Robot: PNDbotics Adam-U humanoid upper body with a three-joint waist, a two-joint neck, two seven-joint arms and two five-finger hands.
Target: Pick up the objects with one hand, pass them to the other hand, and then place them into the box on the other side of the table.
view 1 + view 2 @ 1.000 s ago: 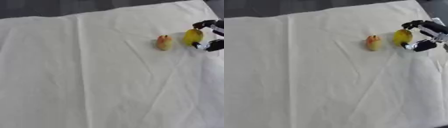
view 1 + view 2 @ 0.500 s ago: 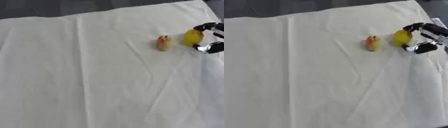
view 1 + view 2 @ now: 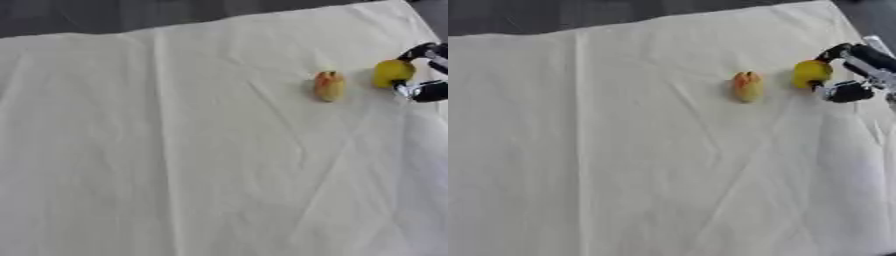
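Covering the worktop: a cream cloth [image 3: 623, 165], creased, with long folds running from the near edge toward the far edge; the near half carries nothing.
Mid-distance, right of centre: a small yellow-and-red fruit [image 3: 747, 86] lies on the cloth by itself, red streaks toward its top, touched by no hand.
Just beyond, to the right: a yellow fruit [image 3: 811, 73], rounder and plain in colour, near the first fruit but apart from it.
Right hand [image 3: 852, 70]: comes in from the right edge; black fingers curl over the top of the yellow fruit and the thumb sits below it, so the hand is clamped round that fruit.
Contact with cloth: I cannot tell whether the yellow fruit rests on the cloth or is just clear of it.
Far edge: the cloth ends against a dark grey floor [image 3: 105, 15].
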